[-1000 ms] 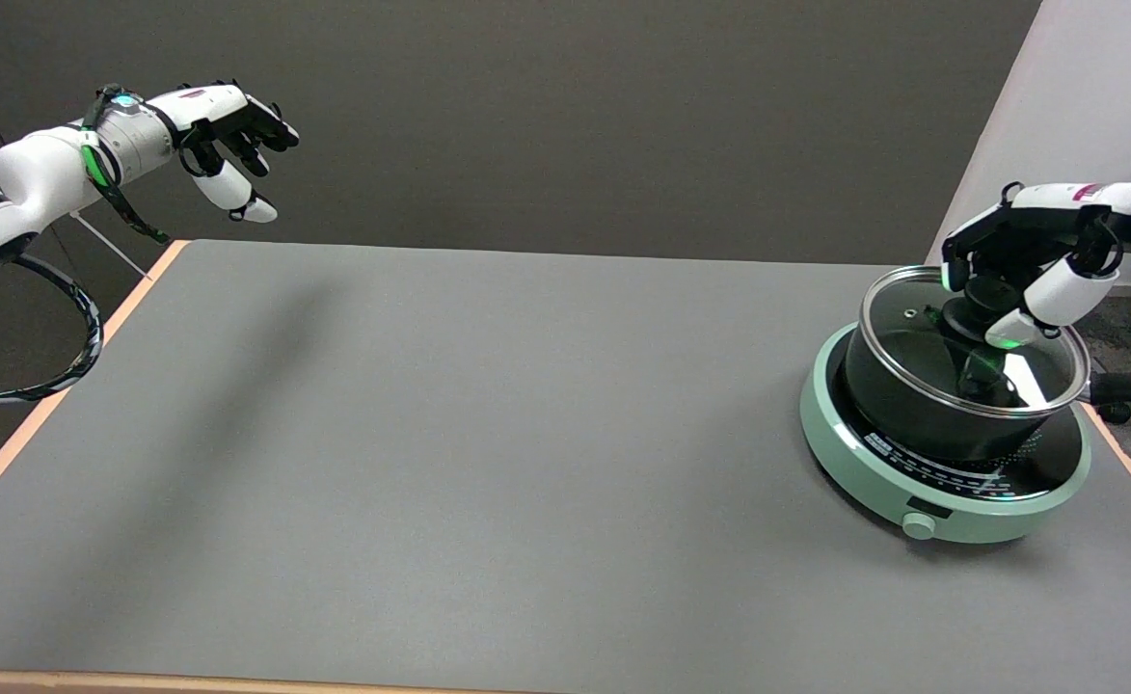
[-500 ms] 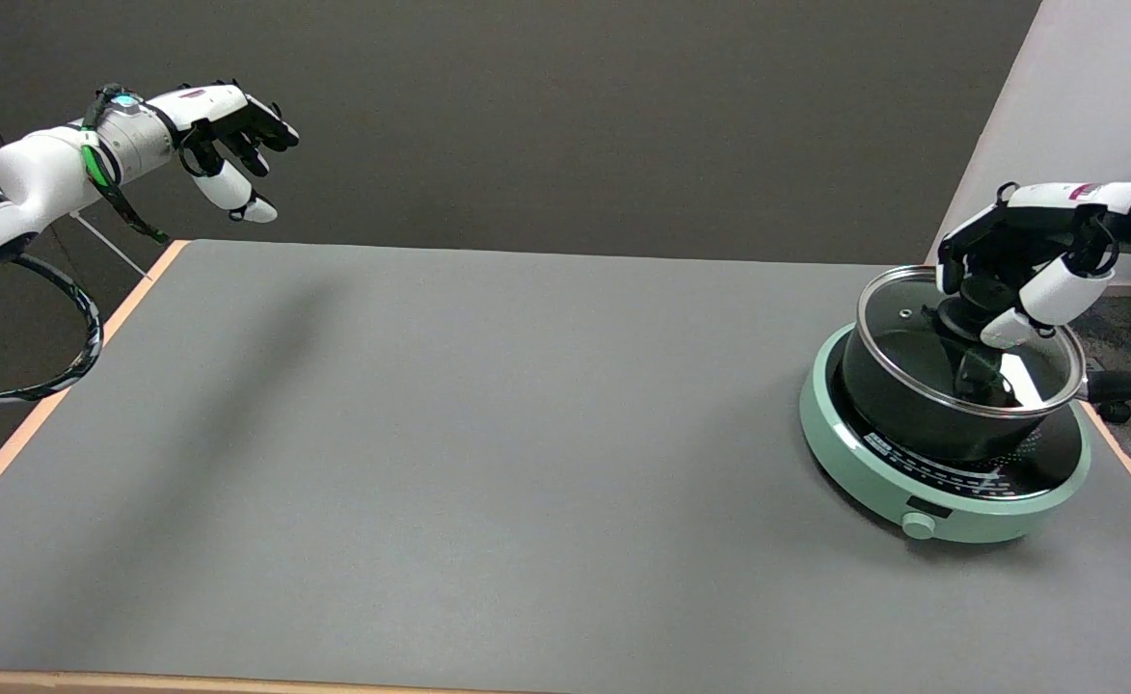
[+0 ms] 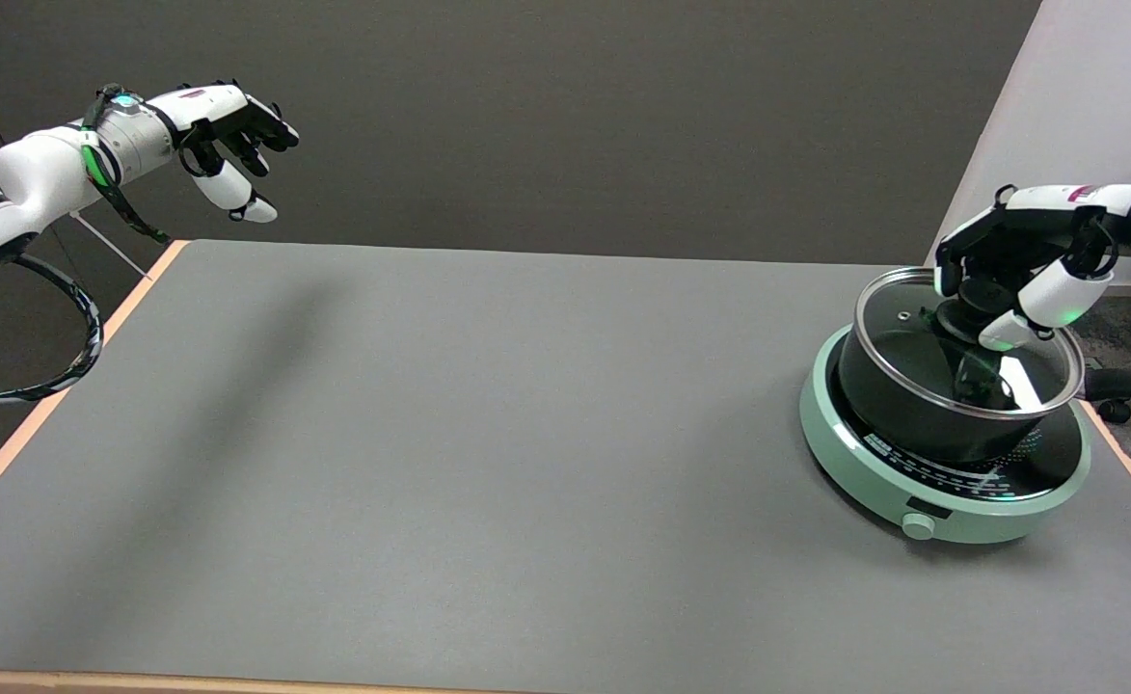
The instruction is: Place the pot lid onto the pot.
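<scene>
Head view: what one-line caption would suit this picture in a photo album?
The robot's right hand holds the knob of a glass lid over a black pot on a green cooker.

one head view, high over the desk (image 3: pixel 488 434) near edge, looks down toward 12 o'clock, taking in its whole top.

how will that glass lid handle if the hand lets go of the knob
The glass lid, steel-rimmed, is probably rigid and fairly heavy. It seems to sit on the pot, so it should stay. The right hand grips the knob; glass could crack if dropped.
</scene>
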